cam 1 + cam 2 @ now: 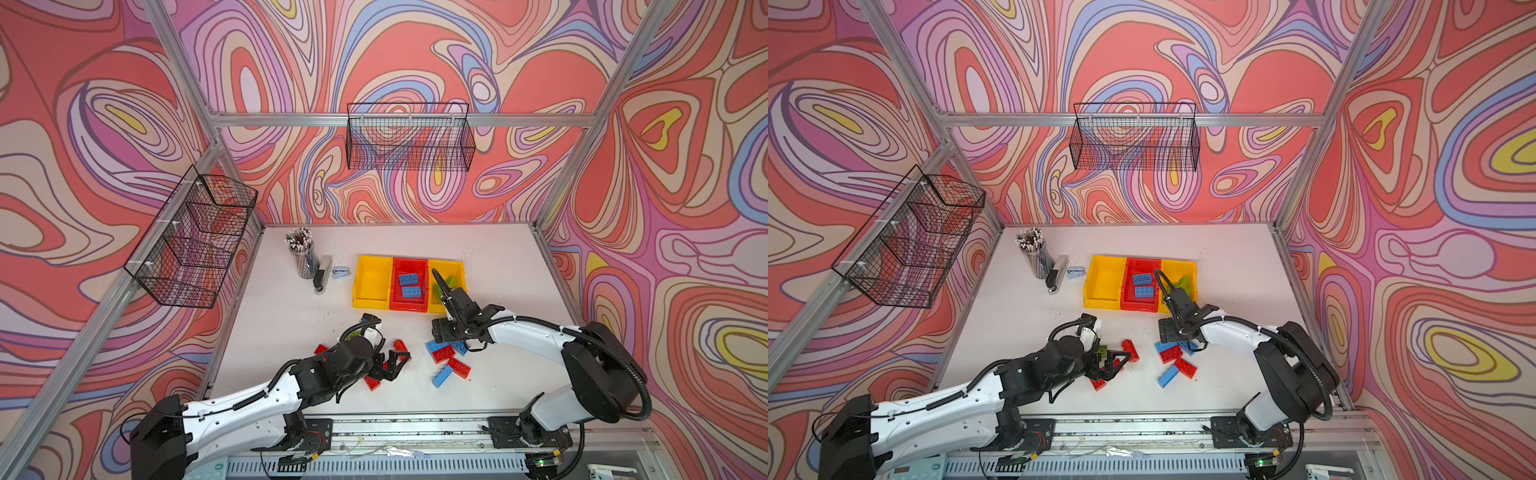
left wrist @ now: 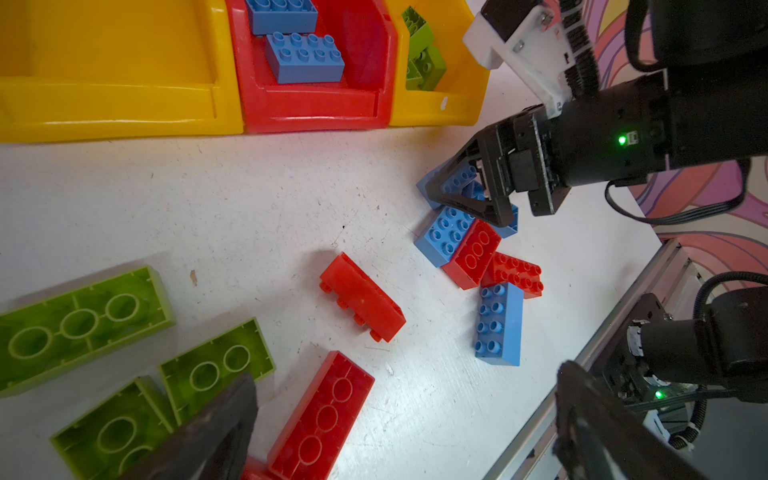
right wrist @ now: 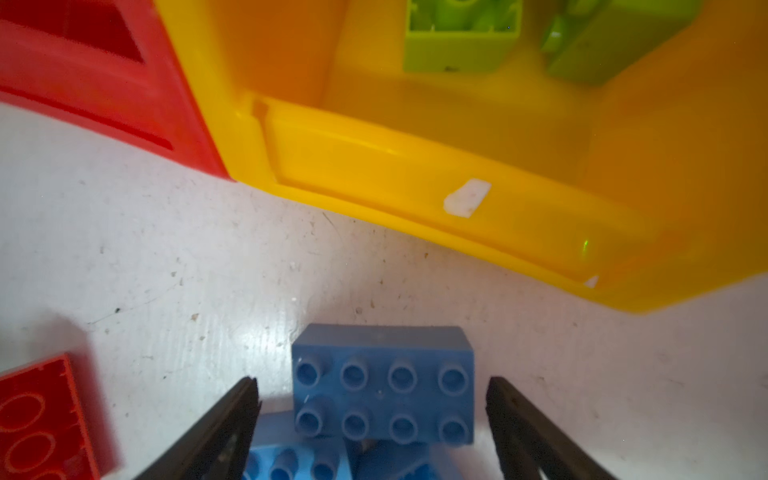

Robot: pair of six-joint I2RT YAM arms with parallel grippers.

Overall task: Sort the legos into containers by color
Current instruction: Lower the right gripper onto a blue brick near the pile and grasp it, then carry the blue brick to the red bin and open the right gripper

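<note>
Several loose bricks (image 2: 473, 253) crowd the blue brick (image 3: 382, 390) inside the spread right claw (image 3: 371, 384); left claw (image 2: 407, 376) gapes too.

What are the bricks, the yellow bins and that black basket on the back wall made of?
The bricks look like hard moulded plastic, fairly matte: crisp studs, even colour. The yellow bins seem to be glossy plastic, with shiny highlights along the rim. The basket is probably black-coated metal wire: an open see-through grid.
</note>
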